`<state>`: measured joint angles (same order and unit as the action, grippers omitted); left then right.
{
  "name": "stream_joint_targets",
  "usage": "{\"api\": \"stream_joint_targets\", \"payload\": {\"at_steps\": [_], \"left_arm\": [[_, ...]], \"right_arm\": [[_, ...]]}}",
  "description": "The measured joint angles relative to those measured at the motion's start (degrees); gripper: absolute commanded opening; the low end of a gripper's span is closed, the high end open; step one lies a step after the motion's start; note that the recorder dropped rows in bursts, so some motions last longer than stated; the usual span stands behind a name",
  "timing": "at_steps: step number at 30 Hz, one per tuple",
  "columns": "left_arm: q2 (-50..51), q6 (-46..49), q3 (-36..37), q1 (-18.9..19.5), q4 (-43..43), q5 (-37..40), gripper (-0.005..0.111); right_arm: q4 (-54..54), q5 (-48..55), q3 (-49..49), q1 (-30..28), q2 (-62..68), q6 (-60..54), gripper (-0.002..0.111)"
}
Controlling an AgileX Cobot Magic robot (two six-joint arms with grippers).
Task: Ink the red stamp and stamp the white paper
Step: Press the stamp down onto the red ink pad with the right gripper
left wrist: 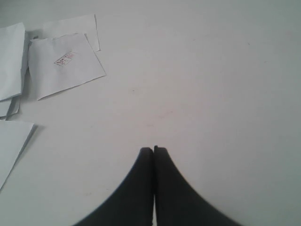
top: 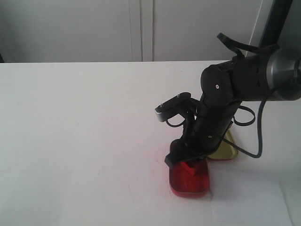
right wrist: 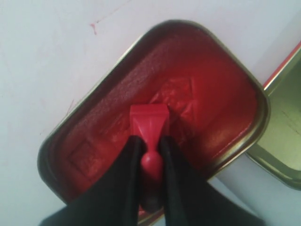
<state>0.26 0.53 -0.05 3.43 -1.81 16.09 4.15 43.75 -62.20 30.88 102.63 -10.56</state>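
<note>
My right gripper (right wrist: 149, 141) is shut on the knobbed handle of the red stamp (right wrist: 149, 120). The stamp's square base is down on the red pad of the open ink-pad tin (right wrist: 207, 94); actual contact I cannot tell. The exterior view shows the same stamp (top: 190, 168) in the right gripper (top: 186, 162) over the tin (top: 189, 183). A white paper (left wrist: 66, 70) bearing a small red imprint lies on the table in the left wrist view. My left gripper (left wrist: 154, 149) hovers over bare table, shut and empty, far from that sheet.
The tin's gold-lined lid (top: 223, 150) lies open just behind the tin, also seen beside it as the lid (right wrist: 282, 141). Several other white sheets (left wrist: 11, 61) lie around the stamped one. A faint brighter sheet (top: 249, 202) lies right of the tin.
</note>
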Motion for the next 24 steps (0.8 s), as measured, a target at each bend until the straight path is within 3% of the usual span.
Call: {"api": "stream_joint_targets", "payload": {"at_steps": [24], "left_arm": [[0.0,0.0,0.0,0.0,0.0,0.0,0.000]], "right_arm": [[0.0,-1.0,0.0,0.0,0.0,0.1,0.000]]}}
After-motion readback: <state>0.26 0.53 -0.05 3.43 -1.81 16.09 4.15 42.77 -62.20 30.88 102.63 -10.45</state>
